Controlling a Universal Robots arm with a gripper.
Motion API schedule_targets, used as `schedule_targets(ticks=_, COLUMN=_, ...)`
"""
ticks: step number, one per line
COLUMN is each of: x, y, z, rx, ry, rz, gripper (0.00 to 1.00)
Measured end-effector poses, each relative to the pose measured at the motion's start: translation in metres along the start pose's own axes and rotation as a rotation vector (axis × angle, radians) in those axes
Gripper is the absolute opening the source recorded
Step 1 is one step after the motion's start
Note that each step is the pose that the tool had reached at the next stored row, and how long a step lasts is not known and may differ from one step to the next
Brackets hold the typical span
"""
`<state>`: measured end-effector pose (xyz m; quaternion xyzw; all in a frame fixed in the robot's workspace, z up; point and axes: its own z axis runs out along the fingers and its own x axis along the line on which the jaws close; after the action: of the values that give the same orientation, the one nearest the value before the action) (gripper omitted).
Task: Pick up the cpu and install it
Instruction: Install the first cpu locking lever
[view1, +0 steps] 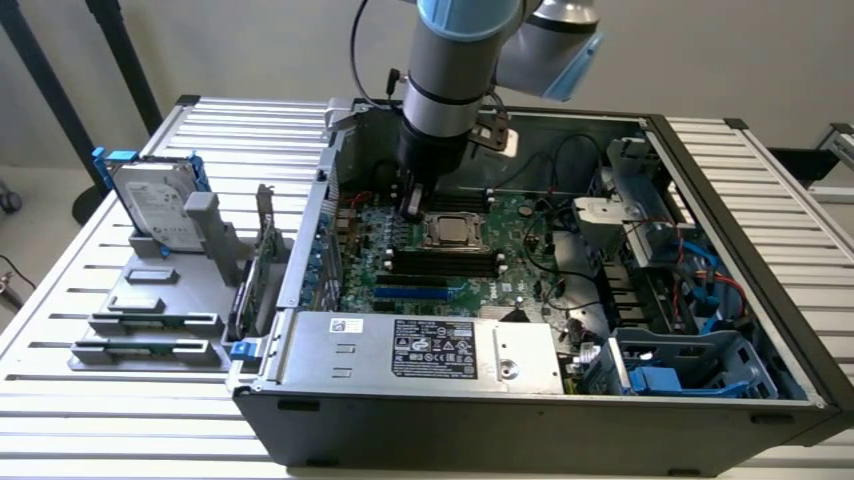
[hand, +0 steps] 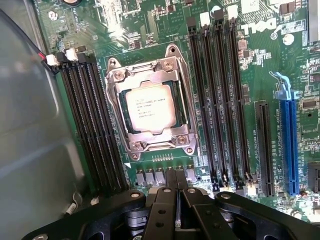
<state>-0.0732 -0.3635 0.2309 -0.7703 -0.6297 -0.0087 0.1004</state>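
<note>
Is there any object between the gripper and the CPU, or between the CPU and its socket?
Nothing visible does. The small square silver-topped CPU already lies inside the metal socket frame on the green motherboard. The black gripper is shut, holds nothing, and hangs just beside the socket over open board.

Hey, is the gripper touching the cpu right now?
Apart. In the wrist view the shut gripper has its fingertips at the socket frame's edge, with green board showing between them and the cpu, which sits in the socket.
</note>
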Motion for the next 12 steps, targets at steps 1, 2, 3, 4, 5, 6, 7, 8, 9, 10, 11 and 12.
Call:
schedule_targets(ticks=1, x=0.0, y=0.0, z=-0.0002, rx=-0.0026, ry=-0.0004, rz=-0.009, gripper=0.11)
schedule_targets(ticks=2, x=0.0001, y=-0.0001, z=-0.0004, rx=-0.0056, ry=-0.0008, rz=-0.018, gripper=0.11)
schedule_targets(ticks=3, x=0.0001, y=-0.0001, z=-0.0005, rx=-0.0089, ry=-0.0012, rz=-0.027, gripper=0.11)
schedule_targets(ticks=4, x=0.0001, y=-0.0001, z=-0.0007, rx=-0.0129, ry=-0.0013, rz=-0.035, gripper=0.11)
schedule_targets(ticks=5, x=0.0003, y=-0.0001, z=-0.0007, rx=-0.0183, ry=-0.0018, rz=-0.043, gripper=0.11)
schedule_targets(ticks=6, x=0.0019, y=-0.0005, z=-0.0005, rx=-0.0234, ry=-0.0037, rz=-0.047, gripper=0.11)
schedule_targets(ticks=7, x=0.0027, y=-0.0006, z=-0.0004, rx=-0.0246, ry=-0.0059, rz=-0.048, gripper=0.11)
schedule_targets(ticks=8, x=0.0027, y=-0.0006, z=-0.0004, rx=-0.0247, ry=-0.0057, rz=-0.048, gripper=0.11)
schedule_targets(ticks=9, x=0.0027, y=-0.0006, z=-0.0004, rx=-0.0247, ry=-0.0057, rz=-0.048, gripper=0.11)
schedule_targets(ticks=10, x=0.0027, y=-0.0006, z=-0.0004, rx=-0.0247, ry=-0.0058, rz=-0.048, gripper=0.11)
schedule_targets(ticks=11, x=0.0027, y=-0.0006, z=-0.0003, rx=-0.0248, ry=-0.0057, rz=-0.048, gripper=0.11)
schedule_targets(ticks=12, x=0.0027, y=-0.0006, z=-0.0003, rx=-0.0248, ry=-0.0057, rz=-0.048, gripper=0.11)
